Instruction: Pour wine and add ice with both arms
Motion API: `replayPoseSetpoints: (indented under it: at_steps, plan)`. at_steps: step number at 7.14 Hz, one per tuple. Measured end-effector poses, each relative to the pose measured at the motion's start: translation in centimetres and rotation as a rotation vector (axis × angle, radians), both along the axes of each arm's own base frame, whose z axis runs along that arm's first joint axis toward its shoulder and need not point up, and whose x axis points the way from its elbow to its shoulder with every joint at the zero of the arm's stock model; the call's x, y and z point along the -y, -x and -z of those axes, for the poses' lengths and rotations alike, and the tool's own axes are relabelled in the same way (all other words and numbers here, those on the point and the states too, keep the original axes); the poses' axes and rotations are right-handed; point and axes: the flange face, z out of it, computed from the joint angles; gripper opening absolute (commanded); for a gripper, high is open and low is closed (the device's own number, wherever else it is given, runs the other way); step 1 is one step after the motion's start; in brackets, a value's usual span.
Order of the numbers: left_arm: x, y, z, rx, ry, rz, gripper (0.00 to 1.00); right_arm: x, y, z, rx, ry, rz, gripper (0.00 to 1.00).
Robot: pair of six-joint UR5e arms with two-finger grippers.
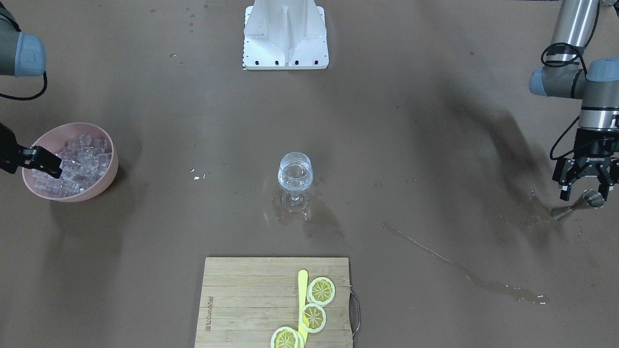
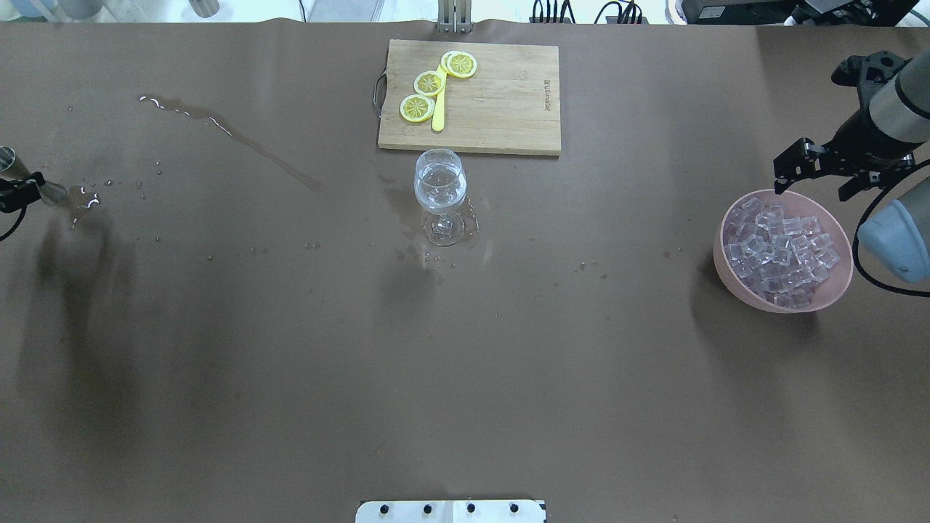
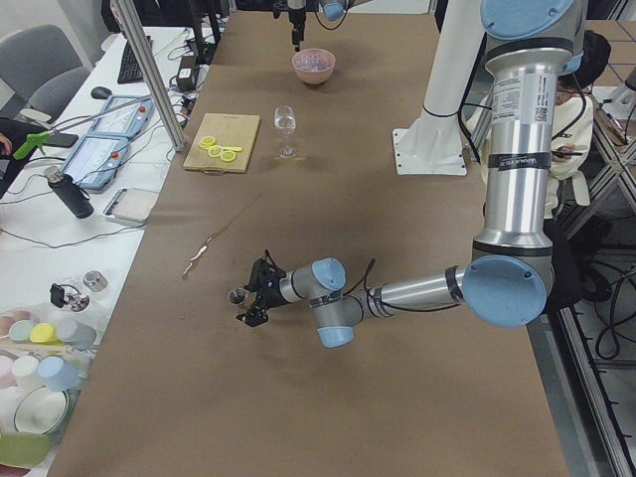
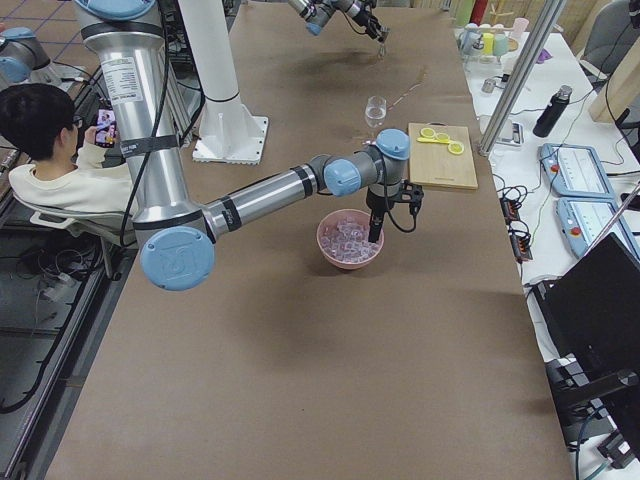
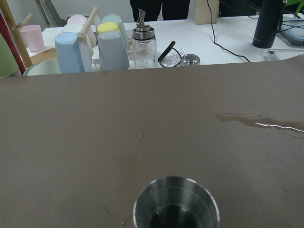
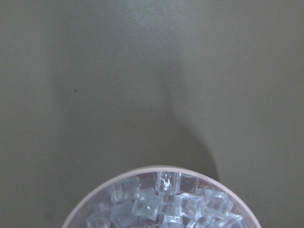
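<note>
**Wine in the glass, ice in the bowl**

The stemmed glass (image 1: 295,202) stands upright at the middle of the brown table (image 1: 435,121). The wine (image 1: 295,174), a clear and colourless pool, fills the lower part of its cup. Wet marks ring its foot.

The ice (image 1: 82,162) lies heaped in the pink bowl (image 1: 107,181) at the robot's right end of the table, well apart from the glass. The right gripper (image 2: 811,186) hangs over the bowl, pointing down with its two fingers spread wide. Whether a fingertip touches the cubes cannot be told. Its wrist camera shows mostly bare table, with the bowl's rim and the topmost cubes.

At the other end the left gripper (image 1: 585,194) reaches low over the table, its fingers held apart. Between them a steel jigger (image 1: 593,199) stands in a wet patch — the pictures do not settle whether either finger touches it. The left wrist view looks down into the jigger's upper cup.

A thin streak of spilled liquid (image 1: 508,289) runs across the table between the jigger and the cutting board (image 1: 242,299). The board lies at the edge opposite the robot and carries three lemon slices (image 1: 321,290).
</note>
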Motion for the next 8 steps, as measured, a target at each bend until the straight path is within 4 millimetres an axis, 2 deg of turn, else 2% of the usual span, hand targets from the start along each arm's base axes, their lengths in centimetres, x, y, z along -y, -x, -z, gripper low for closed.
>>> replayPoseSetpoints:
  at_steps: [2, 4, 6, 8]
  plan:
    - [-0.4, -0.9, -0.5, 0.016, -0.018, 0.016, 0.96, -0.1, 0.4, -0.3, -0.004, 0.004, 0.006, 1.00]
    - [-0.2, -1.4, -0.8, 0.026, -0.023, 0.024, 0.88, -2.4, -0.2, -0.3, 0.001, 0.007, 0.007, 1.00]
    - [0.5, -2.1, -1.0, 0.034, -0.025, 0.030, 0.73, -4.2, 1.8, -0.2, 0.002, 0.015, 0.018, 1.00]
    - [0.8, -2.4, -0.9, 0.035, -0.026, 0.032, 0.55, -4.4, 3.9, -0.8, -0.006, 0.011, 0.017, 1.00]
